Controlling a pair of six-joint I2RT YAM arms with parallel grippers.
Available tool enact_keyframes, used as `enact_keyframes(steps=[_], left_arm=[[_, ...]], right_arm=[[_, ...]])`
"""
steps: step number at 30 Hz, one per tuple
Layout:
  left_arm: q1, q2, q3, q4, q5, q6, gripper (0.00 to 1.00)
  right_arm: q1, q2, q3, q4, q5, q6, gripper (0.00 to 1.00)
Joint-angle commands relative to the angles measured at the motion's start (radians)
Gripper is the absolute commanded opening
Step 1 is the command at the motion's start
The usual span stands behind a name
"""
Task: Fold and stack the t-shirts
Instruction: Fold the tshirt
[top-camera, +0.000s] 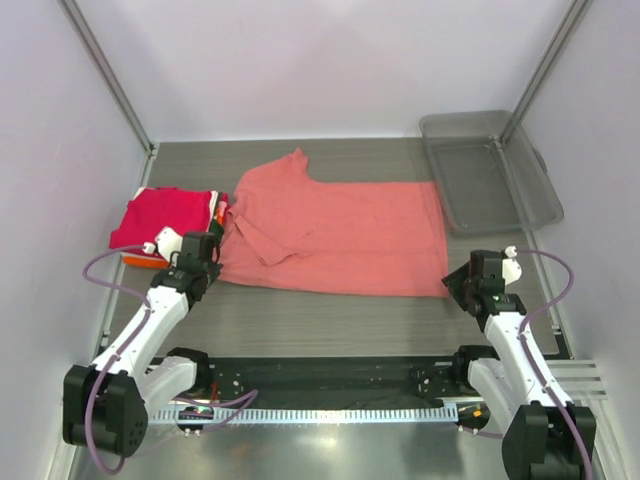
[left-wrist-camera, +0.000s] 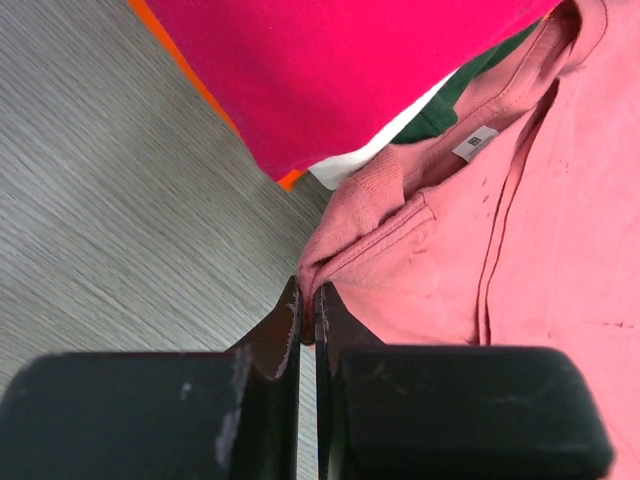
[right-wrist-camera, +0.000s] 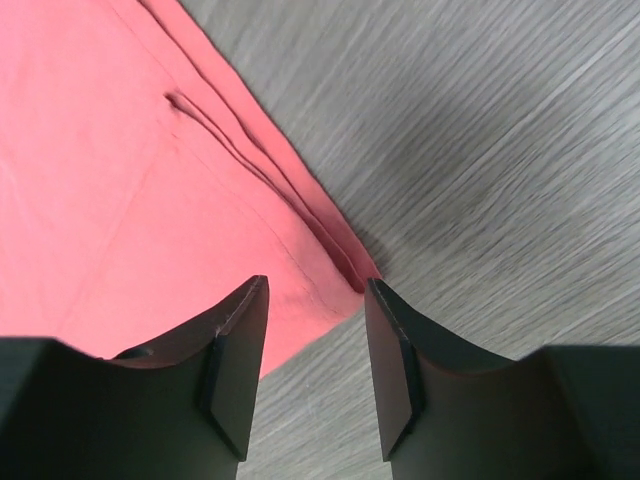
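Observation:
A salmon-pink t-shirt (top-camera: 340, 225) lies spread flat across the middle of the table, folded lengthwise. My left gripper (top-camera: 216, 262) is at its near left corner, shut on a bunched fold of the pink cloth (left-wrist-camera: 330, 250) between the fingertips (left-wrist-camera: 308, 295). My right gripper (top-camera: 452, 284) hovers open over the shirt's near right corner (right-wrist-camera: 330, 270), nothing between its fingers (right-wrist-camera: 315, 285). Left of the shirt sits a folded stack with a magenta-red t-shirt (top-camera: 165, 215) (left-wrist-camera: 330, 60) on top, orange (left-wrist-camera: 180, 55) and dark green (left-wrist-camera: 445, 110) edges showing beneath.
A clear grey plastic bin (top-camera: 490, 170) stands at the back right corner. Pale walls and metal posts enclose the table on three sides. Bare grey wood-grain tabletop (top-camera: 330, 320) runs between the shirt and the arm bases.

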Motion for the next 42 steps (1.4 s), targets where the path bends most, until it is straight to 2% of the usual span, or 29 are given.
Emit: enact_keyframes(steps=[1, 7, 13, 15, 16, 19, 20, 26, 30, 36, 39, 42], left_arm=[[0.013, -0.001, -0.006, -0.006, -0.025, 0.008, 0.0], [0.016, 0.002, -0.016, 0.013, -0.019, 0.008, 0.0], [0.016, 0.02, -0.022, 0.028, -0.009, 0.01, 0.0], [0.016, 0.025, -0.026, 0.039, -0.003, 0.01, 0.0], [0.016, 0.029, -0.031, 0.043, 0.0, 0.01, 0.0], [0.018, 0.037, -0.037, 0.051, 0.007, 0.01, 0.0], [0.016, 0.041, -0.04, 0.052, 0.007, 0.01, 0.0], [0.018, 0.038, -0.048, 0.054, 0.021, 0.008, 0.0], [0.018, 0.034, 0.003, 0.019, 0.024, 0.013, 0.0], [0.03, 0.049, 0.309, -0.196, 0.015, 0.076, 0.0], [0.028, 0.003, 0.363, -0.254, 0.018, 0.106, 0.0], [0.028, -0.061, 0.298, -0.279, 0.008, 0.117, 0.0]], right_arm=[[0.018, 0.041, 0.01, 0.015, -0.042, 0.0, 0.48], [0.044, 0.085, -0.022, 0.06, -0.029, 0.042, 0.48], [0.078, 0.116, -0.03, 0.091, 0.047, 0.065, 0.42], [0.078, 0.144, -0.03, 0.107, 0.07, 0.063, 0.37], [0.078, 0.156, -0.029, 0.114, 0.069, 0.065, 0.35], [0.078, 0.185, -0.036, 0.138, 0.049, 0.068, 0.16], [0.08, 0.182, -0.038, 0.138, 0.047, 0.069, 0.02], [0.078, 0.035, -0.001, 0.052, 0.115, 0.059, 0.01], [0.08, 0.023, 0.112, 0.022, 0.106, 0.034, 0.01], [0.08, 0.076, 0.359, -0.076, 0.118, -0.012, 0.01], [0.078, 0.038, 0.372, -0.106, 0.13, -0.011, 0.01], [0.078, -0.005, 0.311, -0.152, 0.141, -0.004, 0.01]])
